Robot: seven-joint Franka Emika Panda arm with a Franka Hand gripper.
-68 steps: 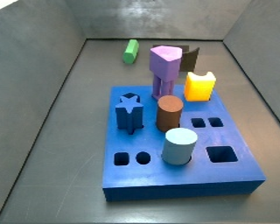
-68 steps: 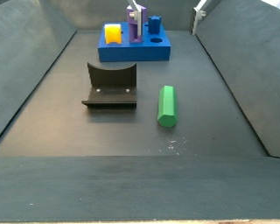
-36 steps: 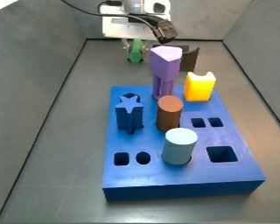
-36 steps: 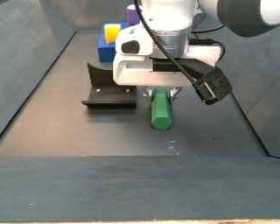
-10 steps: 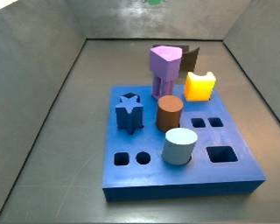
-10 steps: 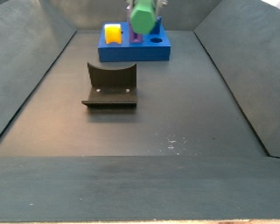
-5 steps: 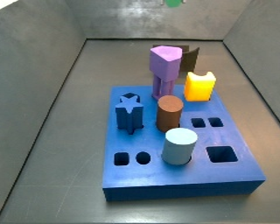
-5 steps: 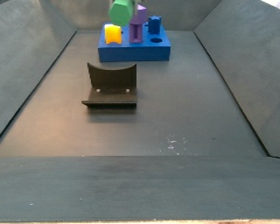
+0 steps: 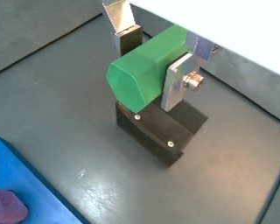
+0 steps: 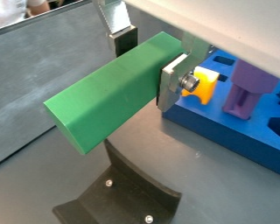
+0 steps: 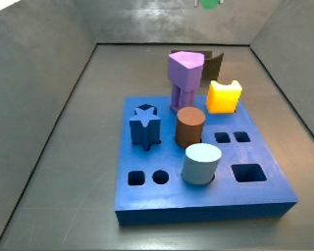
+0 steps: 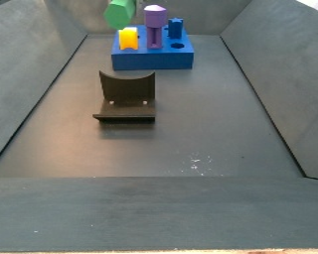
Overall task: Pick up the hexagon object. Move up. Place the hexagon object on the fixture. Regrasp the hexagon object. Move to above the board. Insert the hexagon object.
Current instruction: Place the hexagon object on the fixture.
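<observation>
I saw the hexagon object, a bright green six-sided prism, clamped across its length between the silver fingers of the gripper, well above the floor. In a side view only its end showed, at the upper edge. The fixture, a dark L-shaped bracket, stood on the grey floor directly below the peg in a wrist view. The board, a blue slab with cut-outs, lay at twelve o'clock from the fixture, well apart from it.
</observation>
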